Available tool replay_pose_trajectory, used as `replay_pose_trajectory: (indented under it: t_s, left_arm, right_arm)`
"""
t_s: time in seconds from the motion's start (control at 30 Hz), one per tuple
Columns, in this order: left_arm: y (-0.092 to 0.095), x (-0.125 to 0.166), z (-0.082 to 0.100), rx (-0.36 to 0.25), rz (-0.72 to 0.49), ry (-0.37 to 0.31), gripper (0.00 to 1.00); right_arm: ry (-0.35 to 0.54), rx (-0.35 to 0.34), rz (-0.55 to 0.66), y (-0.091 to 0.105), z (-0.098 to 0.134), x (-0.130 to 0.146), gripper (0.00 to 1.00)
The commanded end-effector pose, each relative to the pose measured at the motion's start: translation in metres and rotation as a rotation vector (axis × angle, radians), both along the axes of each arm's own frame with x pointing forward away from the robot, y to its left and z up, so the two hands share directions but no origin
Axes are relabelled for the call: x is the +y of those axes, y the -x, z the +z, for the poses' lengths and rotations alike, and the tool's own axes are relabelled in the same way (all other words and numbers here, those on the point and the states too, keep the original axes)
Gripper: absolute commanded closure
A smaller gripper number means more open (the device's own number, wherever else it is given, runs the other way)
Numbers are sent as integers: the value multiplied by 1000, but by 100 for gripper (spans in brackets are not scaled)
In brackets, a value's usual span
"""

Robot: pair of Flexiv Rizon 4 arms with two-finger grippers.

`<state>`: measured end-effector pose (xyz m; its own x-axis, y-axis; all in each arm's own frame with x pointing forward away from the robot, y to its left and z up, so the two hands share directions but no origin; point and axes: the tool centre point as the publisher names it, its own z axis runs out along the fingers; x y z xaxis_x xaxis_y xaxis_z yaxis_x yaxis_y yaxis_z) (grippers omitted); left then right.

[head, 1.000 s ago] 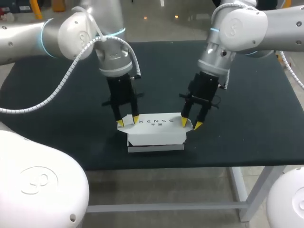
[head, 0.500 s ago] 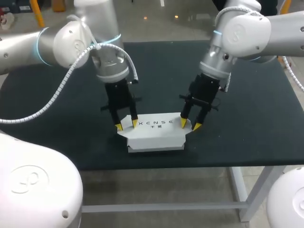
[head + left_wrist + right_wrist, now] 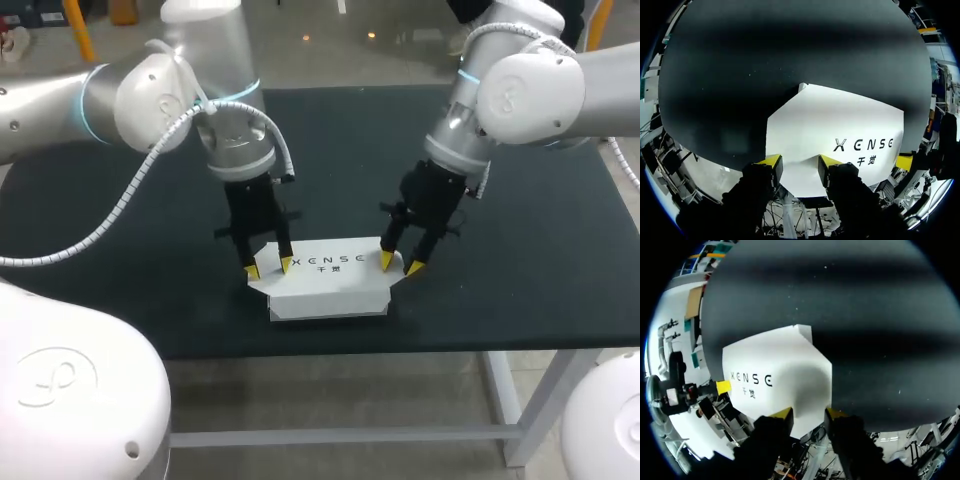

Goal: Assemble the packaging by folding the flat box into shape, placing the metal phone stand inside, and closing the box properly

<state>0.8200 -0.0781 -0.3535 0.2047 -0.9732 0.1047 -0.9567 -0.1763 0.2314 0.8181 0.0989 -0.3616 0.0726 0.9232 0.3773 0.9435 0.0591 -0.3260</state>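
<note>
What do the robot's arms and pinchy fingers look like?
The left arm and right arm are rounded, silvery-white, with blue rings at joints. A white ribbed hose runs along the left one. The left gripper and right gripper are black with two yellow-tipped fingers.

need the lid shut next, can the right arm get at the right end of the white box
Probably yes: the right gripper sits open at that end of the white box; the left gripper is at the other end, and nothing stands in between.

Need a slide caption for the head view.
Left end effector and right end effector at opposite ends of the white box on the black table.
</note>
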Motion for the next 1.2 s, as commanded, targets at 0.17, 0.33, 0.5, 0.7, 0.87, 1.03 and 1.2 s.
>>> replay_pose_trajectory:
  t_s: [0.17,0.33,0.5,0.7,0.87,1.03,1.2]
  left_arm:
    - [0,-2,-4,-7,-5,-7,51]
    - [0,-3,-6,-17,-9,-8,50]
    - [0,-3,-8,-27,-13,-8,46]
    - [1,-3,-10,-46,-15,-11,45]
    - [4,-2,-13,-81,-27,-12,48]
    - [6,0,-16,-111,-34,-10,50]
    - [8,3,-20,-157,-51,2,51]
  right_arm:
    - [2,-68,-7,2,-4,5,56]
    - [-13,-102,-11,2,-9,4,56]
    - [-14,-141,-18,3,-13,3,55]
    - [-17,-176,-26,3,-17,3,55]
    - [-16,-205,-33,3,-17,4,56]
    - [-22,-212,-36,2,-18,5,55]
    - [-24,-211,-40,1,-19,5,55]
